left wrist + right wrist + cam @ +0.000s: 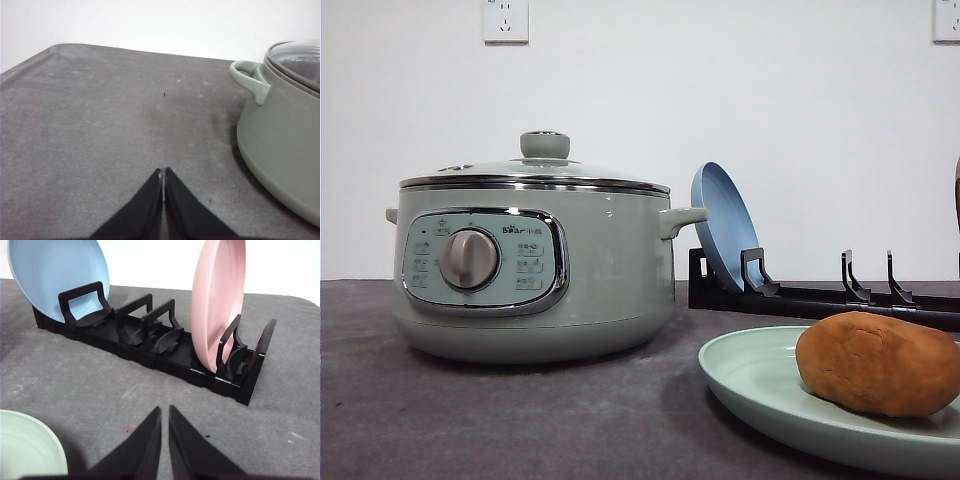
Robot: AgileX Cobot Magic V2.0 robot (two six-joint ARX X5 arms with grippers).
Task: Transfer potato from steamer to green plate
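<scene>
The oval orange-brown potato (878, 363) already lies lengthwise on the glossy mint-green plate (750, 378), nearer the empty, closed right gripper (165, 437) than the closed left gripper (163, 200).

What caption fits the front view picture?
Potato resting on the green plate, beside the lidded steamer.

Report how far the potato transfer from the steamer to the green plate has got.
Done, by the look of it: the potato lies on the green plate, and the steamer stands beside it with its lid on. In hand: nothing; the left gripper and right gripper both have their jaws shut on nothing, low over the bare table. Left: nothing of the task that shows here.
</scene>
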